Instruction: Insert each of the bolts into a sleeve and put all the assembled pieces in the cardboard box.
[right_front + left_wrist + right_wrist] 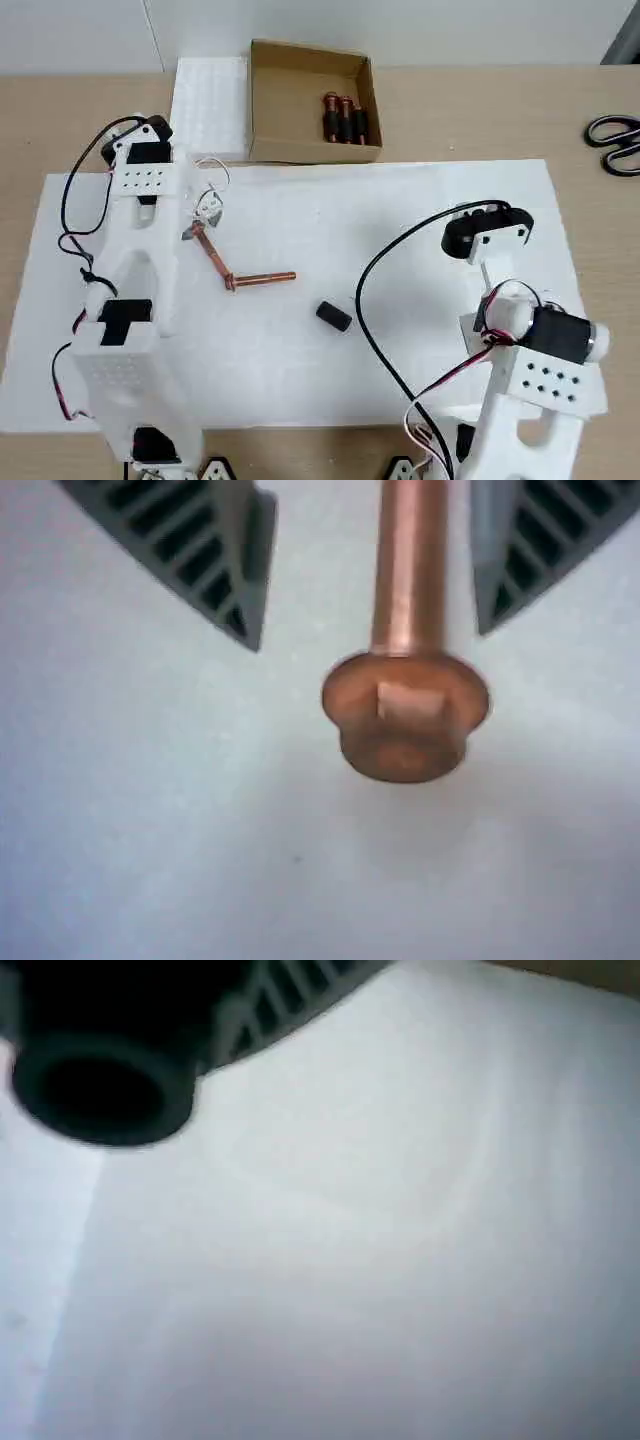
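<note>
On the foam sheet (pixel 420 200), the left gripper (pixel 365 630) sits open, fingers either side of a bolt (pixel 405 705) without pinching it. A second bolt (pixel 264 279) lies just beside it, with a loose sleeve (pixel 335 316) nearby. The right gripper (pixel 230 1020) is clamped on another sleeve (pixel 100 1090). Assembled pieces (pixel 343 118) are in the box (pixel 300 150).

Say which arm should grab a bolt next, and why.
Left. The left gripper is open and straddles the shaft of a copper bolt, so it likely need only close. The right arm stands well away from that bolt, with a black sleeve close to its camera.
</note>
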You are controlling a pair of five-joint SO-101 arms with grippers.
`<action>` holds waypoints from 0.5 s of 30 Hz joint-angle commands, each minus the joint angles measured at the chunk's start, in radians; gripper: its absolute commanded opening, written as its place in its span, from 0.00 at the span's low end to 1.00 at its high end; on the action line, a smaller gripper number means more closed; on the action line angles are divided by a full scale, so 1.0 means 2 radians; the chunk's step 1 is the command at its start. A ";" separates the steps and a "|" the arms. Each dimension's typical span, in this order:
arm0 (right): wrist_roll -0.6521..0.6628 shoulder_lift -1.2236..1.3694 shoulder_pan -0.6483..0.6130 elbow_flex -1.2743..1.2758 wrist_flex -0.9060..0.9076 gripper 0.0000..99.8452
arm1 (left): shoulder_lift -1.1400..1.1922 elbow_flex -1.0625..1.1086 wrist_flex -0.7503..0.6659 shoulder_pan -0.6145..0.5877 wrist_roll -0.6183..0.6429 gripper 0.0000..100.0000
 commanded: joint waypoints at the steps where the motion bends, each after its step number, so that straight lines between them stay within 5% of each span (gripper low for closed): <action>1: 0.004 -0.007 0.003 -0.002 -0.009 0.00 | 0.005 0.000 -0.008 -0.001 -0.001 0.13; 9: 0.014 -0.007 0.003 -0.002 -0.008 0.00 | 0.065 -0.004 0.005 0.002 0.001 0.13; 15: 0.014 -0.007 0.003 -0.002 -0.009 0.00 | 0.065 -0.009 0.002 -0.001 0.000 0.01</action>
